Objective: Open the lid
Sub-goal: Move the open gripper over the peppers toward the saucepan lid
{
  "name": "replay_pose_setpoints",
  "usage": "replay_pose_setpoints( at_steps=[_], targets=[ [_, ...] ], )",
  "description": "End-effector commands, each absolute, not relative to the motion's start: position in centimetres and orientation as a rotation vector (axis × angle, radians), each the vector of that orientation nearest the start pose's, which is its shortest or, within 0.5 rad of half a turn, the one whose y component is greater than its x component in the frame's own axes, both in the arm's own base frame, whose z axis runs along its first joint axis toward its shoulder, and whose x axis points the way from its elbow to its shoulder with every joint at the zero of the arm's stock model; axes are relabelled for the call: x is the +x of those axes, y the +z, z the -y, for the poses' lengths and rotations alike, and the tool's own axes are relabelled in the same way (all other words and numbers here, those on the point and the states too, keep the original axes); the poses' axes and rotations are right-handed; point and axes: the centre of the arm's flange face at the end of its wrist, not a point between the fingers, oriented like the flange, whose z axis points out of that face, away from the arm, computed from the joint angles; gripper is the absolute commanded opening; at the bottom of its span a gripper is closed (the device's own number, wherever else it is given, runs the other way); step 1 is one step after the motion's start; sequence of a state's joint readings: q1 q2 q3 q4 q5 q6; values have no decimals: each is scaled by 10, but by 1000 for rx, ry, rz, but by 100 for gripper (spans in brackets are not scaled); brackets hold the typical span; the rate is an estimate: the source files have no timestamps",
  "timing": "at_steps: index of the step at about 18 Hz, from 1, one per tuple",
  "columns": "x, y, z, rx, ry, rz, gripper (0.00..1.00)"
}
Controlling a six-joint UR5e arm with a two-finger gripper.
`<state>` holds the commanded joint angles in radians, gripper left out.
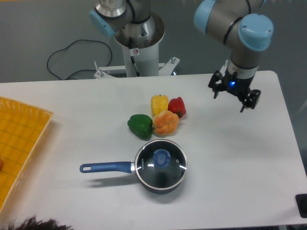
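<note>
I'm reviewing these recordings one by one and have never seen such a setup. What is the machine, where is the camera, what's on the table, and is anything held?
One fixed camera looks down at a white table. The grey and light-blue machine is a robot arm; its black two-finger gripper hangs over the table's far right, fingers apart, holding nothing. Near the front sits a dark blue long-handled saucepan, closed by a round clear glass lid with a blue centre knob. Behind it lie four toy peppers: green, orange, yellow, red. A yellow tray is at the left edge.
</note>
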<state>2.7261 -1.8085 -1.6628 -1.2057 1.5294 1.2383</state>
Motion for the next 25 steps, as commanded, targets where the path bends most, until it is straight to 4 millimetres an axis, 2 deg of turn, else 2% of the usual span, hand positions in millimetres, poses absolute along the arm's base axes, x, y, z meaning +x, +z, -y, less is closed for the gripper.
replay_pose_setpoints(
  at_steps=[3,8,11,14,17,22,25],
  targets=[
    [-452,342,-381,-3095,0,-67,100],
    [-428,337,-411,-3091,-7,-129,100],
    [-418,339,-422,-3093,-4,-37,100],
    [-406,331,-438,-3098,-23,75,100],
    [-404,327,-450,-3093,-29,232,100],
    [-389,324,-473,-3093,-34,254,100],
    [-390,322,-479,-3071,-2,280,100]
  ],
)
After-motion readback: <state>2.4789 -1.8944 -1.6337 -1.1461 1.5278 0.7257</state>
